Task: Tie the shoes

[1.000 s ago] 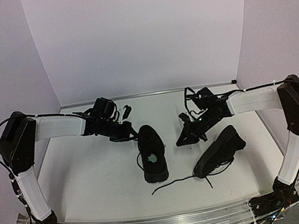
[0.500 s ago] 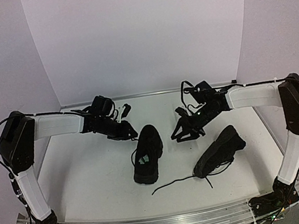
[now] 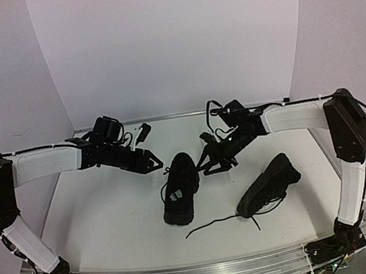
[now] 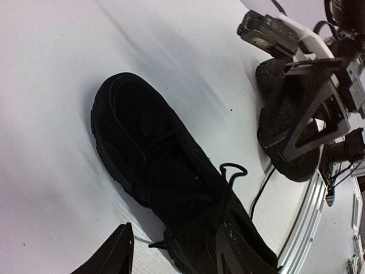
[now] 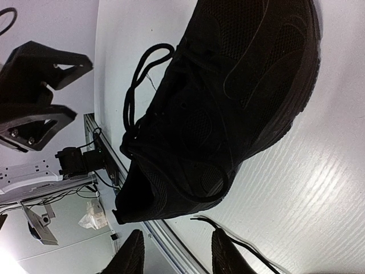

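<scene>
black on black, the centre shoe (image 3: 180, 190) is lying flat on the tabletop (image 3: 104, 213) now, where a second ago it was standing tipped up between the arms. both claws are letting go and drawing back past its toe end, which suggests a pull on the laces is finishing. small loops are showing by the tongue, though whether a knot is holding i cannot tell. the left claw (image 3: 155, 161) is hanging about half spread near the toe, gripping nothing. the right claw (image 3: 209, 166) is doing the same on the other side, empty. the second shoe (image 3: 270, 184) is waiting by the right arm, its lace (image 3: 215, 224) trailing loose.
</scene>
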Available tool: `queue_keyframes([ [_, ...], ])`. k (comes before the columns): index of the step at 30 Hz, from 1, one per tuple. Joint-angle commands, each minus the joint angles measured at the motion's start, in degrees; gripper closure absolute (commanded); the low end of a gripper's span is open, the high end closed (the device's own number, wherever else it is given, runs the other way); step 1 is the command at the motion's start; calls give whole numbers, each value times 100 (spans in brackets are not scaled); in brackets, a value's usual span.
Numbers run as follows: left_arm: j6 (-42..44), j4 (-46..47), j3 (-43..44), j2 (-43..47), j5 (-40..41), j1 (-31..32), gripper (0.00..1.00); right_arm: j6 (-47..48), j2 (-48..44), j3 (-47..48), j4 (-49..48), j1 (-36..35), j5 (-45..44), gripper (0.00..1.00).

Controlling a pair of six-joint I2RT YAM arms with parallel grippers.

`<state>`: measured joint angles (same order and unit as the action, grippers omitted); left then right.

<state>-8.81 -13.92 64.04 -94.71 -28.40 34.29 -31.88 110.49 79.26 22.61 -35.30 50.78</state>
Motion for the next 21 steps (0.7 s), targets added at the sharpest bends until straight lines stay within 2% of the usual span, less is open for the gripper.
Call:
queue_keyframes([
  [1,823,111,-387,399,-542,-45,51,86,-1,239,7,-12,171,62],
  [4,1484,4,-433,301,-853,-45,54,73,29,211,7,-12,206,62],
  [8,1954,-306,-208,-6,-1102,-45,55,21,112,153,3,-12,167,63],
  [15,2293,-551,-125,-250,-1223,-36,55,35,477,394,5,-32,-110,68],
  [21,2202,-462,-190,-310,-1271,-29,57,196,912,709,26,-173,-169,69],
])
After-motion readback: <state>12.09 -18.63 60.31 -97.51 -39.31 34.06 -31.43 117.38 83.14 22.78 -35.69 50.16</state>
